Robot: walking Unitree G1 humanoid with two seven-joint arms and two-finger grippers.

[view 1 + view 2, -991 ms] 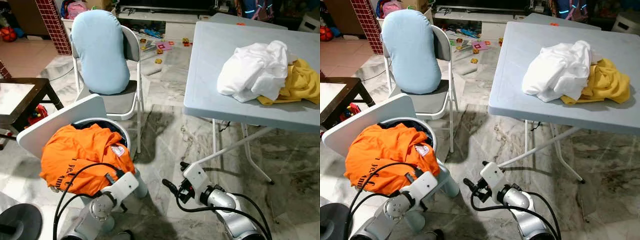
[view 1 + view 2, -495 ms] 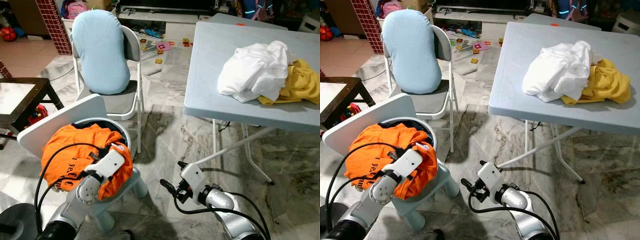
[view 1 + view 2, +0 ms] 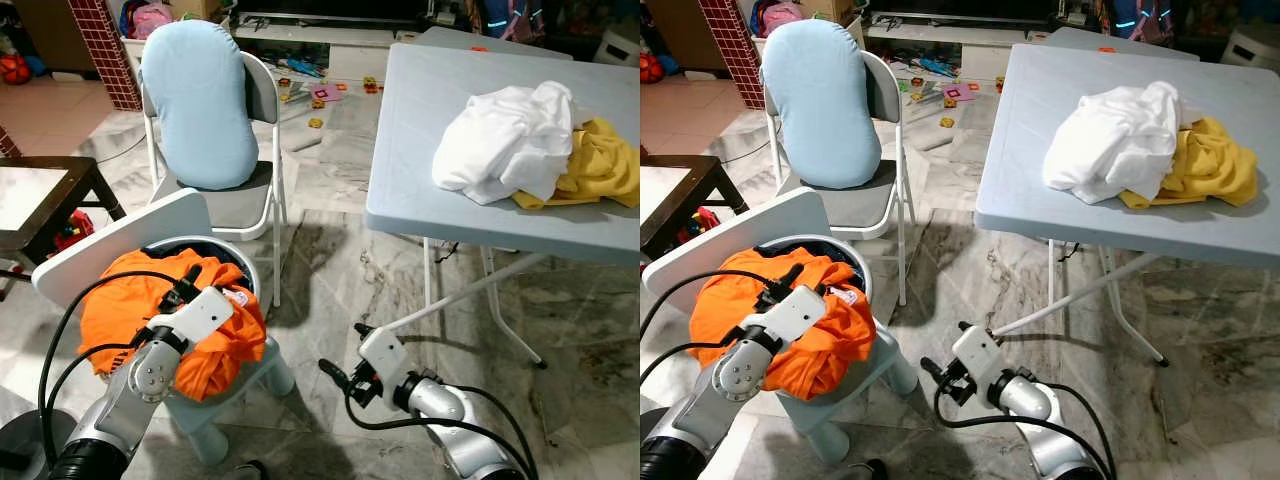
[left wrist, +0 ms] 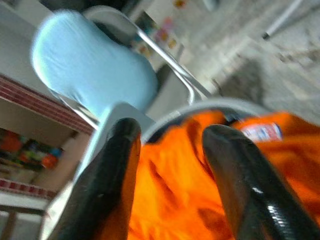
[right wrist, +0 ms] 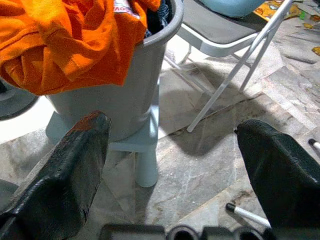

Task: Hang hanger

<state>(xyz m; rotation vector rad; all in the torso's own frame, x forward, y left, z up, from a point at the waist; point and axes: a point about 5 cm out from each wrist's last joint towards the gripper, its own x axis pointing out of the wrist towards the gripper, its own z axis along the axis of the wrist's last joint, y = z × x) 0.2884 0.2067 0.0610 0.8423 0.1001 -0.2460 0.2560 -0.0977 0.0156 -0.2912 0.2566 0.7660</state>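
Left eye view shows no hanger that I can make out; the nearest clothing is an orange garment (image 3: 150,320) heaped over the rim of a grey tub (image 5: 125,100), which stands on a pale stool (image 3: 215,425) on the marble floor (image 3: 330,260). The left tool (image 4: 170,165) hovers just above that orange cloth, its two black fingers (image 4: 235,185) spread apart with nothing between them. A white board (image 3: 120,245) leans against the tub's far side.

The right tool (image 3: 340,375) hangs low over the floor, between the stool and the worktop's legs; in the right wrist view its fingers (image 5: 55,175) stand wide apart and empty, pointing toward the tub.

Behind the tub stands a grey folding chair (image 3: 260,100) with a light blue cushion (image 3: 200,105) propped upright against its back. To the robot's right a pale blue folding worktop (image 3: 420,110) carries a crumpled white garment (image 3: 505,140), with a yellow garment (image 3: 600,160) touching it and partly tucked under it on the outer side. A dark side table (image 3: 45,200) stands at the left edge. Small toys (image 3: 325,92) lie scattered on the floor beyond the chair, before a low white cabinet (image 3: 320,40), and a red brick pillar (image 3: 105,50) rises at the far left.
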